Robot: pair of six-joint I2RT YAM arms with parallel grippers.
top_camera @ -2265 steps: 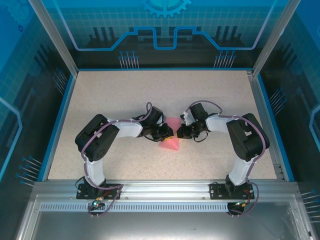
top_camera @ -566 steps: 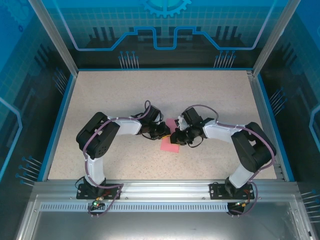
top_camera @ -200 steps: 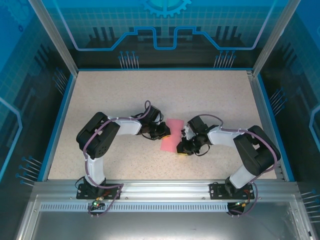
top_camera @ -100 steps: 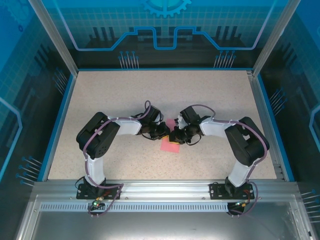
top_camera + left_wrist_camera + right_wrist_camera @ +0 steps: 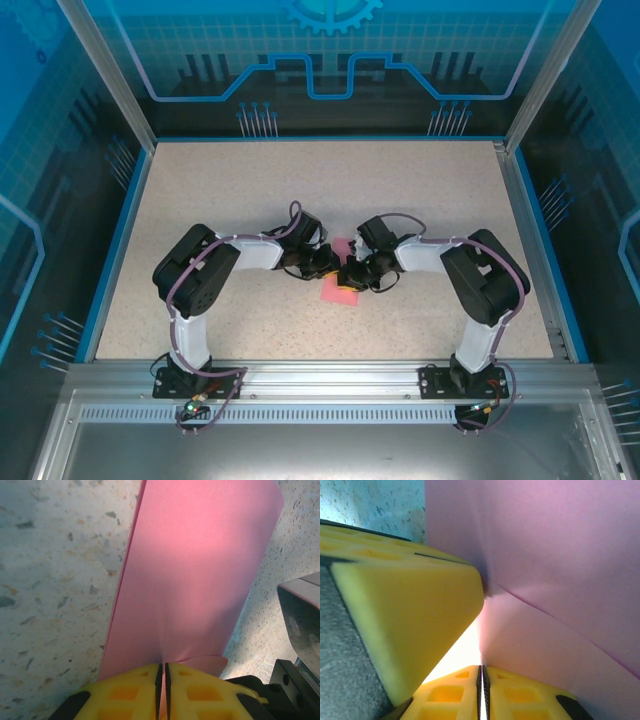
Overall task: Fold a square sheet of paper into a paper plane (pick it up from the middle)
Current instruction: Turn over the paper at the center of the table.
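Smooth matt paper (image 5: 190, 580), speckled rough-looking table (image 5: 50, 580), left gripper (image 5: 161, 677) seemingly moulded yellow plastic.

1. From above, the pink paper (image 5: 337, 291) lies mostly hidden beneath the left gripper (image 5: 328, 266) and right gripper (image 5: 352, 272); its folded shape cannot be told.
2. Left wrist view: the paper's far end is cut off at 12 o'clock.
3. Right wrist view: the paper is blurred, running off at 12 and 3 o'clock.

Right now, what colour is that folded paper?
The paper is plain pink-red, clearest in the left wrist view.
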